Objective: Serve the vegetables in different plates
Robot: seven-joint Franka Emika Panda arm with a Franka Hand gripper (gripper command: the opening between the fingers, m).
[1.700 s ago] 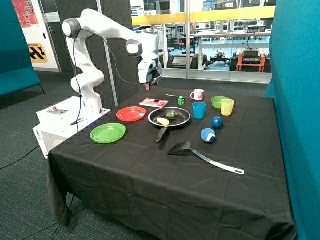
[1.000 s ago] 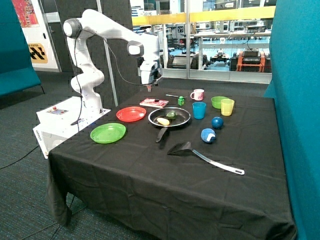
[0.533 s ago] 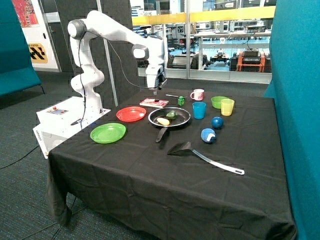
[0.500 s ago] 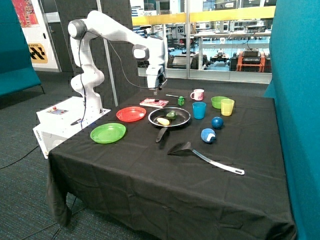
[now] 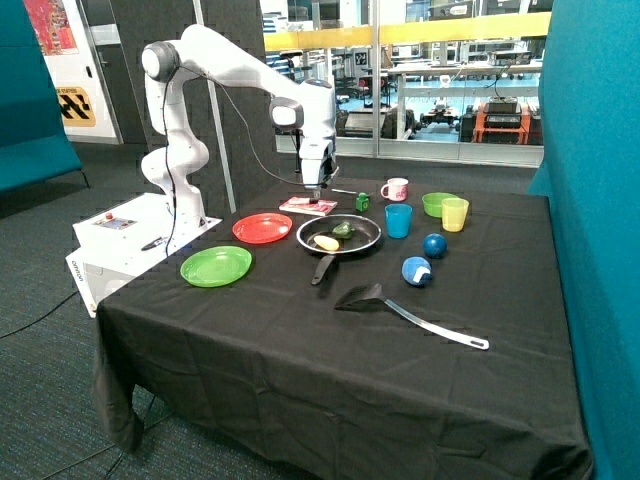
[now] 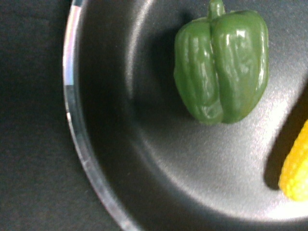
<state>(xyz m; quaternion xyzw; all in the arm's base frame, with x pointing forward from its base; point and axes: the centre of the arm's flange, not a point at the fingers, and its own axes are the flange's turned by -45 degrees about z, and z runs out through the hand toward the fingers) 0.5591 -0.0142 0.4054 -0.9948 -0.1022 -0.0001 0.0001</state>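
Note:
The dark green lumpy vegetable (image 5: 343, 229) and the pale yellow oval one (image 5: 326, 242) lie side by side in the black frying pan (image 5: 372, 240). The wrist view looks down on the green one (image 6: 221, 65), the end of the yellow one (image 6: 296, 168) and the pan's rim (image 6: 77, 134). The red plate (image 5: 262, 228) lies beside the pan, and the green plate (image 5: 216, 266) lies nearer the table's front; both hold nothing. My gripper (image 5: 316, 192) hangs above the pan's far edge, well clear of the vegetables.
A black spatula (image 5: 400, 308) lies in front of the pan. Two blue balls (image 5: 434, 245) (image 5: 416, 271), a blue cup (image 5: 398, 220), a yellow cup (image 5: 455, 213), a green bowl (image 5: 436, 203), a mug (image 5: 396, 189), a green cube (image 5: 362, 202) and a book (image 5: 308, 206) stand around it.
The arm has swung from above the table's back corner toward the pan and come lower. Nothing on the table has moved.

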